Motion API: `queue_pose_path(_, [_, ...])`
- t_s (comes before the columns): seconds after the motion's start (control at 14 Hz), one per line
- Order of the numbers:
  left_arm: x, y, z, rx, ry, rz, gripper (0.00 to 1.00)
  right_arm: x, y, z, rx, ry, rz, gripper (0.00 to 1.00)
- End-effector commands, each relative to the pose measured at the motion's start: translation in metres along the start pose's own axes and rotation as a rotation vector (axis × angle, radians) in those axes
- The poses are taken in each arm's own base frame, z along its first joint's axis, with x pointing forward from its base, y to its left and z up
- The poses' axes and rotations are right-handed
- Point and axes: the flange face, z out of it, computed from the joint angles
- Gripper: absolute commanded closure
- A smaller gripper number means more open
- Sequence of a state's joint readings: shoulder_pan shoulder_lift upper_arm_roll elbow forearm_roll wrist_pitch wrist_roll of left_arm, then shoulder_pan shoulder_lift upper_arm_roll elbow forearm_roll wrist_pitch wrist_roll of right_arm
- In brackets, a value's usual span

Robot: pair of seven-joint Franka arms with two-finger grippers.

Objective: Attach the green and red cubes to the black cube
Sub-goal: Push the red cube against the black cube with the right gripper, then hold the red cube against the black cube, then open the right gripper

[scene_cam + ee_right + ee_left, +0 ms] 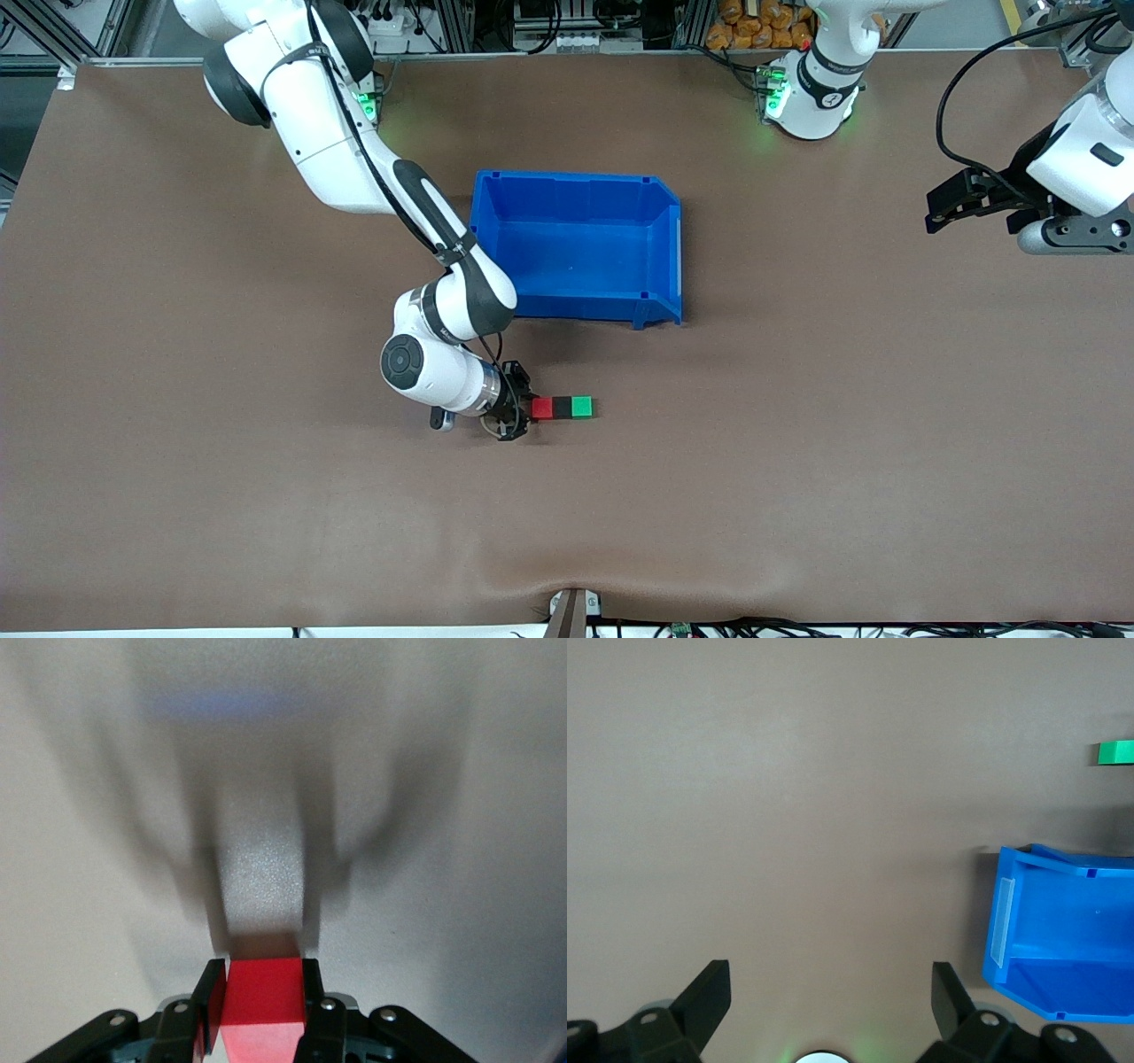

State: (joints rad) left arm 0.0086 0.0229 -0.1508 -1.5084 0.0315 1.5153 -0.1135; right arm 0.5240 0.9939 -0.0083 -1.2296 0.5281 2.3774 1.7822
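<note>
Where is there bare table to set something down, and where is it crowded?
Bare brown table runs from the bin toward the waiting, open left gripper, and along the camera-side edge below the cubes. Crowded: just camera-side of the bin, where the right gripper clamps the red cube, joined to the black cube and green cube.

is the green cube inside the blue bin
No, the green cube sits on the table at the end of the red-black-green row, nearer the front camera than the blue bin.
</note>
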Motion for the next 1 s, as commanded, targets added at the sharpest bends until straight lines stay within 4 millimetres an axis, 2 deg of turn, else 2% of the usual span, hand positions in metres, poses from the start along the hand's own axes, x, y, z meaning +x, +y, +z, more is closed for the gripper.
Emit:
queue_pose_path(0.0, [0.0004,-0.0015,-0.0023,0.000,0.010,0.003,0.00,-0.0077,-0.0030,0.0028,0.011,-0.015,0.012,1.00])
queue_pose_path(0.29, [0.0004,-0.0015,-0.0016,0.000,0.008,0.003,0.00,-0.0061,-0.0040,0.0022,0.011,-0.013,0.015,1.00])
queue_pose_path(0.43, [0.0004,-0.0015,-0.0016,0.000,0.008,0.003,0.00,-0.0056,-0.0037,0.0028,0.010,-0.011,0.016,0.91])
queue_pose_path(0.57, [0.0009,-0.0015,-0.0015,0.000,0.008,0.003,0.00,-0.0064,-0.0029,0.0033,0.009,-0.007,0.010,0.88])
queue_pose_path(0.71, [0.0007,0.0002,-0.0015,0.000,0.008,0.007,0.00,-0.0059,-0.0026,0.0039,0.008,-0.005,0.010,0.75])
queue_pose_path(0.93, [0.0004,0.0026,-0.0023,0.001,0.010,0.005,0.00,-0.0054,-0.0023,0.0045,0.007,-0.004,0.012,0.69])
